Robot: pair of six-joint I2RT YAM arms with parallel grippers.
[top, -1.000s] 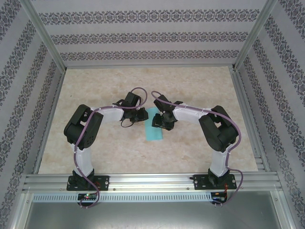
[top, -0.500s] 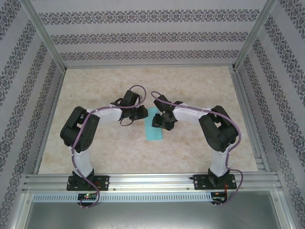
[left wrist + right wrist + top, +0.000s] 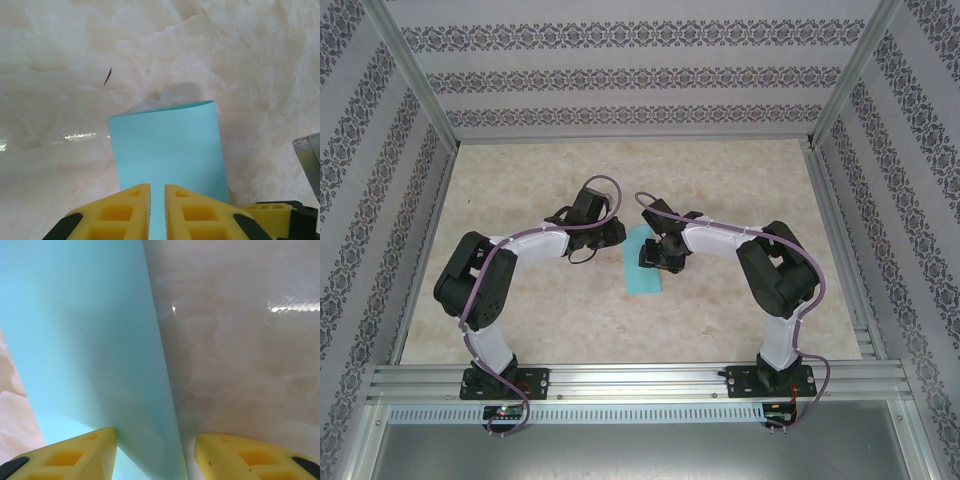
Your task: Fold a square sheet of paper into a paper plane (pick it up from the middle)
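The square sheet of paper (image 3: pixel 643 272) is turquoise and lies flat on the marble-look table as a long, narrow folded rectangle, with no pointed paper plane shape. My left gripper (image 3: pixel 619 236) is at its far left edge. In the left wrist view the gripper (image 3: pixel 157 200) hovers low over the paper (image 3: pixel 167 145), jaws nearly together with nothing between them. The far end of the paper curls up slightly. My right gripper (image 3: pixel 656 258) is over the paper's right side. It (image 3: pixel 155 445) stands open across the right edge of the paper (image 3: pixel 85 340), one finger above paper and one above table.
Aluminium frame rails (image 3: pixel 620 380) run along the near edge, and patterned walls close in the left, right and back. Bare table (image 3: pixel 720 180) stretches beyond and to either side of the grippers. A small dark speck (image 3: pixel 107 76) lies on the table past the paper.
The left arm's elbow swung left and toward the near edge, and its gripper shifted slightly toward the far end of the paper. The right arm and the paper stayed put.
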